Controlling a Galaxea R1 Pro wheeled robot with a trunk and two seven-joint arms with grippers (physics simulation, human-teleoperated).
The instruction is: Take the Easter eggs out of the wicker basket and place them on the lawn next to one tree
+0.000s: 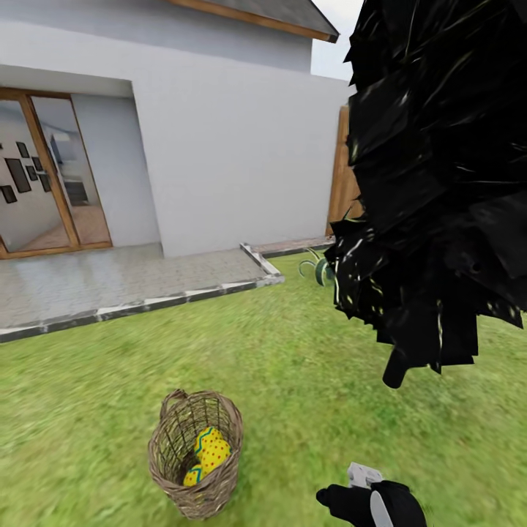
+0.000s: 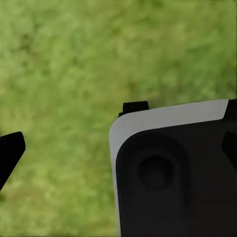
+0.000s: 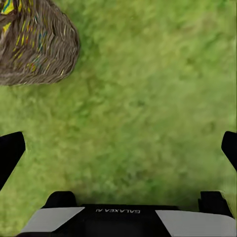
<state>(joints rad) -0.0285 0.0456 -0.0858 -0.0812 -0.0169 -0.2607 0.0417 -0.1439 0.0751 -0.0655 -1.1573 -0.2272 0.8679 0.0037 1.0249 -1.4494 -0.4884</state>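
The wicker basket (image 1: 192,455) stands on the lawn (image 1: 293,380) at the lower left of the head view, tipped slightly. Three yellow Easter eggs (image 1: 211,448) with blue zigzags and red dots lie together inside it. My right arm (image 1: 373,503) hangs low to the basket's right. In the right wrist view the right gripper (image 3: 118,148) is open over bare grass, and the basket (image 3: 37,44) sits a short way ahead and to one side. One finger (image 2: 10,153) of my left gripper stands wide over grass, with part of the robot's body (image 2: 173,173) beside it. The thick-trunked tree is out of view.
A narrow black cypress-like tree (image 1: 439,183) fills the right side, close by. Behind the lawn lie a paved patio (image 1: 124,282) with a stone kerb, the white house wall with a glass door (image 1: 51,176), and a brown wooden fence (image 1: 342,176). A small curly plant (image 1: 318,267) grows by the kerb.
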